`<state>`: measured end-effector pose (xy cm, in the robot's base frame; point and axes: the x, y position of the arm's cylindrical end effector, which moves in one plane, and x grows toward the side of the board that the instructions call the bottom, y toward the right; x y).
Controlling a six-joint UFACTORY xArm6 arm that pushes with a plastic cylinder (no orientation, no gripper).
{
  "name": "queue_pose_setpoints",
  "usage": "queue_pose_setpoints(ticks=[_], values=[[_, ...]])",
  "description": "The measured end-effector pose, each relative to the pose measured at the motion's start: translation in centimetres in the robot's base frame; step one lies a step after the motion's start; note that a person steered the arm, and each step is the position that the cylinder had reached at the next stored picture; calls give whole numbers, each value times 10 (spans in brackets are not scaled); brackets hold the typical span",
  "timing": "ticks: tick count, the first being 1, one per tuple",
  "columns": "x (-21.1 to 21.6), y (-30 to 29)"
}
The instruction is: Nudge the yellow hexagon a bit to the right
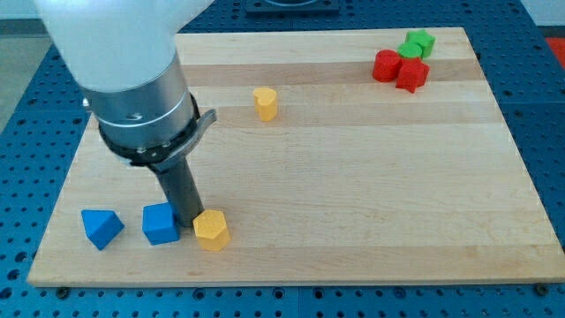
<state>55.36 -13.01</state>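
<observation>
Yellow hexagon (211, 230) near the board's (353, 221) bottom edge touches my tip (192, 220); no gripper shows.

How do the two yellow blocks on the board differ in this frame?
The yellow hexagon lies near the view's bottom edge, while the small yellow block sits farther up, alone. The hexagon looks larger and flatter; the other looks narrower and taller. My tip stands just left of the hexagon, far from the other. Both are yellow.

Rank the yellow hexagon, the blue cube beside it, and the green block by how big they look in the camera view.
1. blue cube and yellow hexagon: about alike.
2. green block: smallest, though farther from the camera, so unsure.
</observation>
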Motion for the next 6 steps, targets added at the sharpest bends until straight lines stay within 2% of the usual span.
queue_pose_setpoints(ticks=[3, 4, 6], values=[[1, -38], [1, -15], [-23, 119]])
